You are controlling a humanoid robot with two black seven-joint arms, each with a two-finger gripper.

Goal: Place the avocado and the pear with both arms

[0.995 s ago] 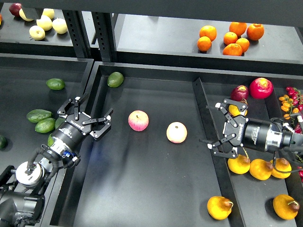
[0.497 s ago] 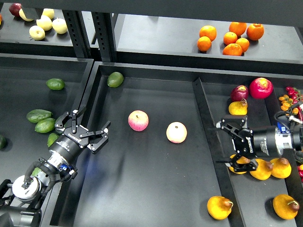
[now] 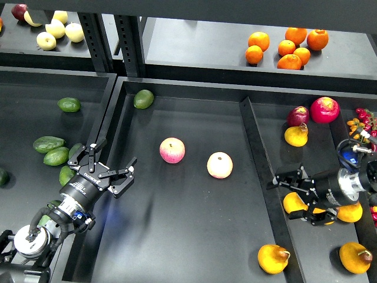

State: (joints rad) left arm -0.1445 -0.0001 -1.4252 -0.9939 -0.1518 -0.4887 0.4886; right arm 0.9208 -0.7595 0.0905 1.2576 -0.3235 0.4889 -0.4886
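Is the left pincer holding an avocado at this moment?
No. The left pincer is open and empty over the tray edge, and the avocados lie apart from it in the left tray.

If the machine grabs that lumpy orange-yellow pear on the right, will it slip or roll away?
The pear looks matte, so it may slip only a little between the right end effector's narrow fingers. Its lumpy, uneven shape suggests it would wobble rather than roll far if nudged. The neighbouring pear sits close by in the tray, so it would probably be stopped quickly.
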